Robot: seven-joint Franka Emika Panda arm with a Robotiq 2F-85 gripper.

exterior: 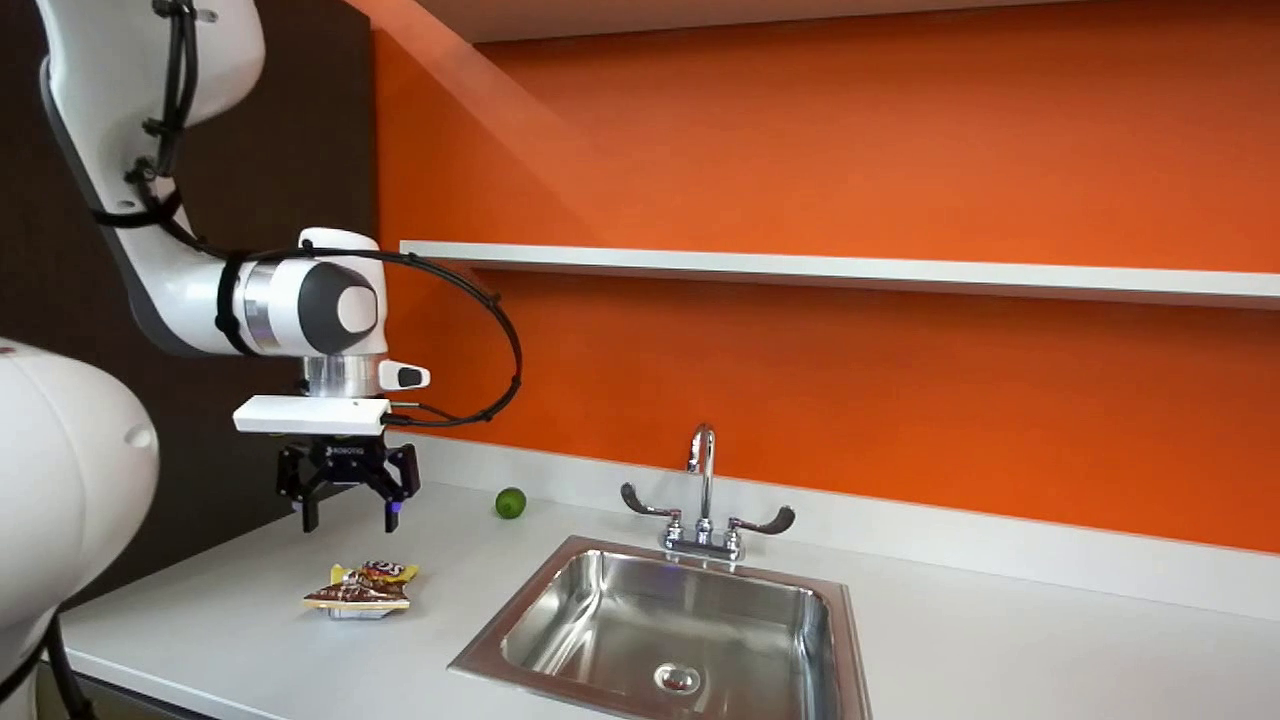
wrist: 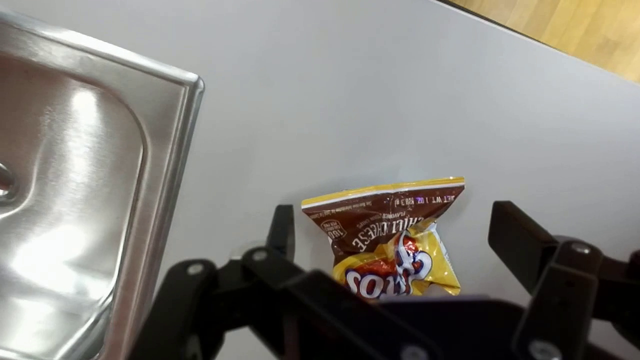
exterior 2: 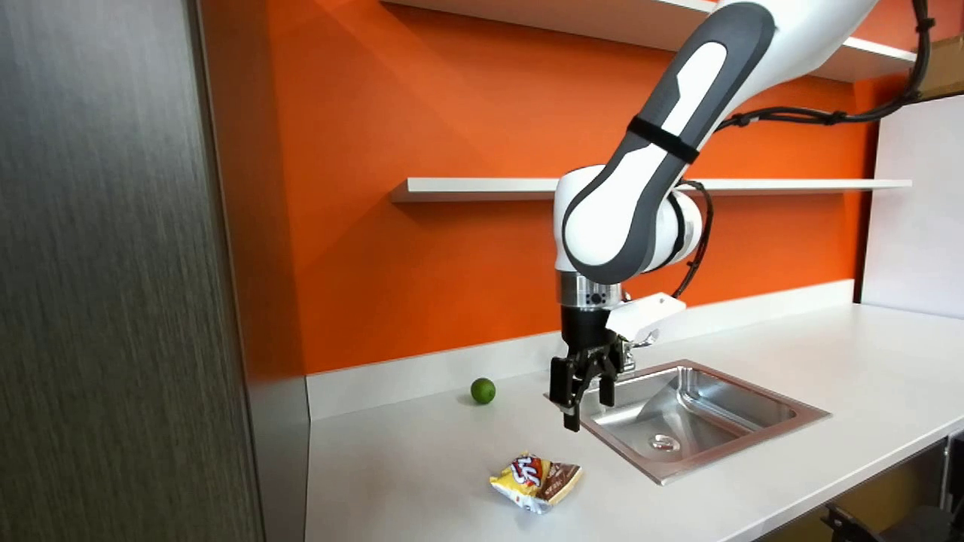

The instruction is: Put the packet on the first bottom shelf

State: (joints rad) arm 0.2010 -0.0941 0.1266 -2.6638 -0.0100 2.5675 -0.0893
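Observation:
The packet, a small crinkly chip bag in brown, yellow and red, lies on the white countertop in both exterior views (exterior: 362, 588) (exterior 2: 536, 482). The wrist view shows the packet (wrist: 385, 235) between and beyond the finger tips. My gripper (exterior: 350, 518) is open and empty, pointing straight down above the packet and apart from it. It also shows in an exterior view (exterior 2: 590, 412) and in the wrist view (wrist: 392, 225). The bottom shelf is a long thin white board on the orange wall in both exterior views (exterior: 800, 267) (exterior 2: 482, 185), higher than the gripper.
A green ball-like fruit (exterior: 510, 503) sits near the backsplash. A steel sink (exterior: 500, 622) with a faucet (exterior: 706, 500) lies beside the packet. A dark cabinet side (exterior 2: 113, 263) bounds one end. A higher shelf (exterior 2: 557, 21) runs above. The countertop (exterior: 1000, 640) has a front edge.

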